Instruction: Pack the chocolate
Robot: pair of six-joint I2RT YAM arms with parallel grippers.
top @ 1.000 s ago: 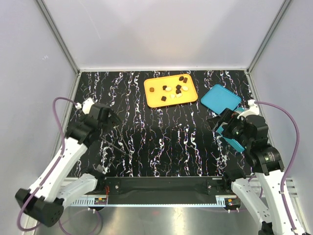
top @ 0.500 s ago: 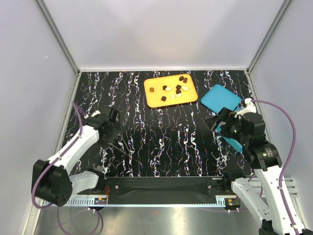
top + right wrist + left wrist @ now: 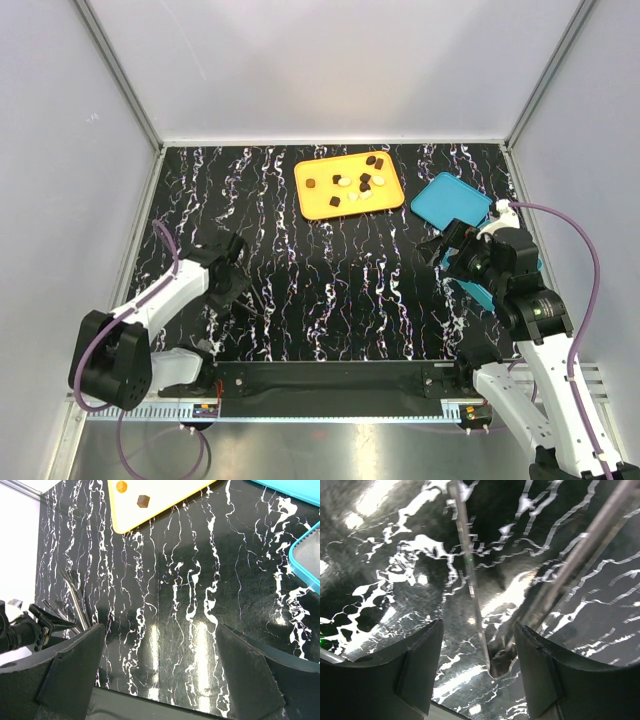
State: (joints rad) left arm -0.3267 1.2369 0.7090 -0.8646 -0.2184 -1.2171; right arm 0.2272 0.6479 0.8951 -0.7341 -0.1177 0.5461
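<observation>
Several small dark and cream pieces of chocolate [image 3: 352,184] lie on the orange tray [image 3: 315,205] at the back; one dark piece [image 3: 143,500] shows in the right wrist view. Low over the table at the left, my left gripper [image 3: 230,285] straddles the joined end of metal tongs [image 3: 470,575]. Its fingers [image 3: 420,670] stand on either side of that end without touching it, so the left gripper [image 3: 479,667] is open. At the right, my right gripper [image 3: 440,250] hangs above the table, wide open, and my right gripper [image 3: 160,665] has nothing between its fingers.
A teal lid [image 3: 452,203] lies flat right of the tray. The teal box [image 3: 307,555] sits beside it, partly under my right arm. The tongs [image 3: 75,595] spread out toward the back left. Grey walls enclose the black marbled table [image 3: 340,270].
My left arm has dropped down and back toward the near left, onto the tongs, and its jaws have narrowed. The right gripper has barely moved and stays wide open.
</observation>
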